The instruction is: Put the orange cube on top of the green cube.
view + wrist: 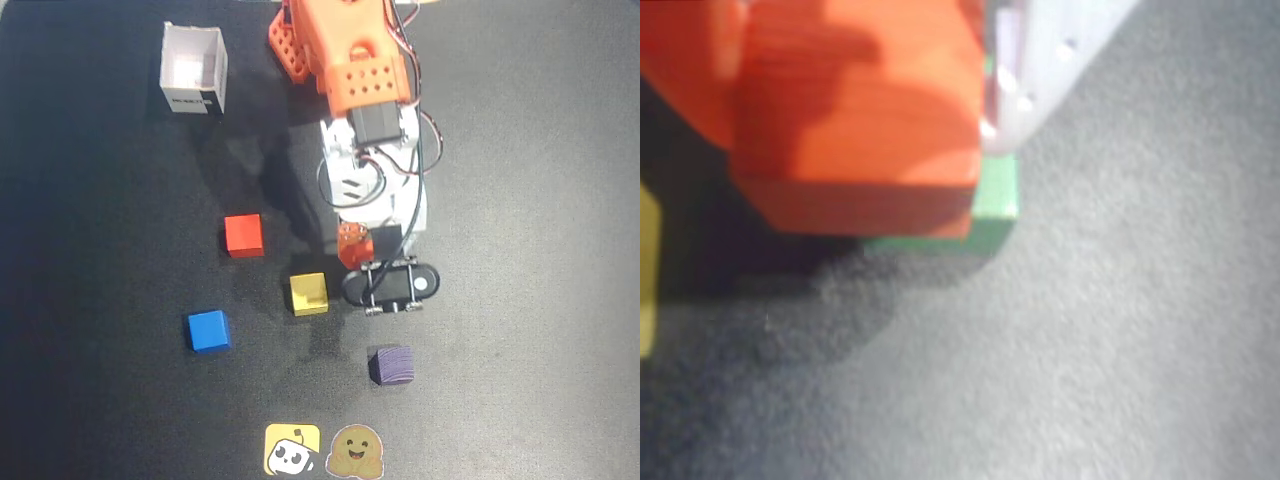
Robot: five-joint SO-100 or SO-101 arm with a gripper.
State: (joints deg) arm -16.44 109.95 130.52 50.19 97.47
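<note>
In the wrist view the orange cube fills the upper left, held between an orange finger and a white finger. My gripper is shut on it. Directly below it the green cube shows only as a strip along its right and lower edges; whether the two touch I cannot tell. From overhead, the gripper points down at the mat's middle with part of the orange cube showing beside it. The green cube is hidden under the arm there.
On the black mat lie a red cube, a yellow cube just left of the gripper, a blue cube and a purple cube. A white open box stands at the back left. Two stickers lie at the front edge.
</note>
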